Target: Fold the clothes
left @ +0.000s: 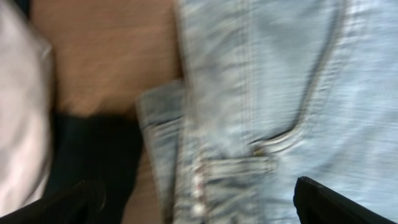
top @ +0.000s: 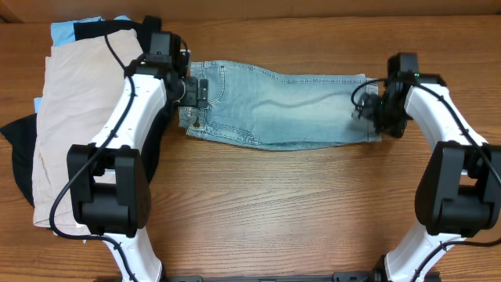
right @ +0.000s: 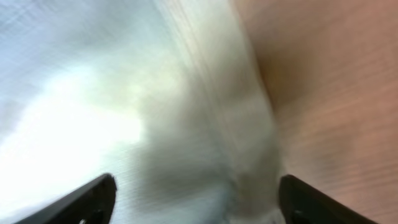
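Light-wash denim shorts [top: 282,108] lie folded lengthwise across the table's far middle, waistband to the left. My left gripper [top: 196,92] is open over the waistband end; in the left wrist view the waistband and pocket stitching [left: 261,124] lie between its spread fingers [left: 196,208]. My right gripper [top: 368,108] is open over the leg hem at the right end; in the right wrist view the blurred hem [right: 205,124] lies between its fingers [right: 196,199]. Beige shorts [top: 74,110] lie in a pile at the left.
The pile at the left also holds black pieces [top: 19,137] and a sky-blue piece [top: 66,30], partly under my left arm. Bare wooden table [top: 297,211] lies in front of the denim shorts.
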`<act>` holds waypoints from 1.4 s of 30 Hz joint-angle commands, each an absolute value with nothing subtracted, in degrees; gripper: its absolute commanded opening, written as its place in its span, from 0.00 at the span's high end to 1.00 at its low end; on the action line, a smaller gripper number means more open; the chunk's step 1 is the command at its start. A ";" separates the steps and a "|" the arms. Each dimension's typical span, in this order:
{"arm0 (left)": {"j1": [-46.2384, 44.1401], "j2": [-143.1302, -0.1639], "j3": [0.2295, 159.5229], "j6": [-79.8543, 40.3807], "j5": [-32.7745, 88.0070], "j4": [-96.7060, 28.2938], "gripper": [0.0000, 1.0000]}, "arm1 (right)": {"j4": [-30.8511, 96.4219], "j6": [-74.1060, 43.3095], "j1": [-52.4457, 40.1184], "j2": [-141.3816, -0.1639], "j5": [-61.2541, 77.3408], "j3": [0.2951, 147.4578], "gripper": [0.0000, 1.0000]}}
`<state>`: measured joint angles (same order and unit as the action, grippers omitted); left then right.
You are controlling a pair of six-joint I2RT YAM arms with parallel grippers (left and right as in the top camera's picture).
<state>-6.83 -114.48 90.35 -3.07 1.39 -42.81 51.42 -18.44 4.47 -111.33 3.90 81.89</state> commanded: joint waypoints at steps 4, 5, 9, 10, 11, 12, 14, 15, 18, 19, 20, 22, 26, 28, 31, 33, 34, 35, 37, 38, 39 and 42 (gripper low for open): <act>-12.21 -115.00 90.11 0.05 4.32 -37.63 0.00 | 44.38 -16.25 -0.38 -110.34 5.10 84.71 0.09; -13.39 -115.02 90.11 0.03 3.84 -36.69 0.01 | 43.99 -16.27 -1.39 -112.01 4.03 84.71 0.09; -14.72 -115.02 90.11 -0.47 3.88 -35.64 0.01 | 44.21 -16.56 -2.04 -115.50 3.99 84.64 0.10; -14.79 -115.02 90.11 -1.02 3.88 -35.62 0.02 | 44.25 -16.71 -2.02 -116.33 3.95 84.49 0.11; -14.79 -115.02 90.11 -1.48 3.88 -35.70 0.02 | 44.25 -16.75 -2.02 -116.95 3.97 84.33 0.11; -14.79 -115.02 90.11 -1.93 3.90 -36.32 0.01 | 44.42 -17.76 -2.00 -117.97 3.95 83.99 0.12; -14.66 -115.02 90.11 -1.93 3.95 -37.34 0.00 | 44.45 -18.57 -1.67 -118.65 3.95 83.48 0.12; -14.66 -115.02 90.11 -1.93 3.95 -37.87 0.00 | 44.42 -19.25 -1.48 -118.89 3.92 83.15 0.12; -14.66 -115.02 90.11 -1.93 3.95 -39.13 0.00 | 44.69 -21.37 -0.51 -118.98 3.66 81.93 0.13; -14.66 -115.02 90.11 -1.93 3.95 -39.51 0.00 | 45.19 -22.55 -0.05 -118.98 3.38 81.52 0.14; -14.66 -115.02 90.11 -1.93 3.95 -39.97 0.00 | 45.84 -23.33 0.51 -119.00 2.96 81.17 0.15; -14.66 -115.02 90.11 -1.93 4.08 -41.28 0.00 | 47.31 -24.84 1.91 -119.13 2.39 80.23 0.16; -14.66 -115.02 90.11 -1.91 4.05 -44.36 0.00 | 48.99 -25.58 4.97 -119.17 2.17 77.58 0.16; -14.59 -115.02 90.11 -1.91 4.05 -45.69 0.00 | 49.52 -25.58 6.79 -119.17 2.15 76.01 0.16; -14.48 -115.02 90.11 -1.91 4.03 -46.78 0.00 | 50.83 -25.58 9.78 -119.17 2.15 74.56 0.16; -14.26 -115.02 90.11 -1.93 4.10 -46.70 0.00 | 51.79 -25.61 11.68 -119.17 2.35 74.30 0.17; -14.15 -115.02 90.11 -1.96 4.14 -46.50 0.00 | 52.23 -25.54 12.80 -119.17 2.94 74.32 0.17; -14.11 -115.02 90.11 -1.93 4.12 -46.22 0.00 | 52.45 -25.41 13.65 -119.07 3.70 74.35 0.17; -14.04 -115.02 90.11 -1.93 4.14 -45.36 0.00 | 52.62 -23.44 14.72 -118.72 6.07 74.56 0.17; -14.02 -115.02 90.11 -1.93 4.14 -44.82 0.00 | 52.64 -22.04 14.92 -118.45 7.27 74.81 0.18; -14.02 -115.04 90.11 -1.93 4.14 -44.07 0.00 | 52.64 -20.64 14.94 -117.86 8.47 75.11 0.18; -14.00 -115.81 90.11 -1.93 4.45 -42.06 0.00 | 53.15 -19.22 14.37 -115.02 9.30 76.12 0.18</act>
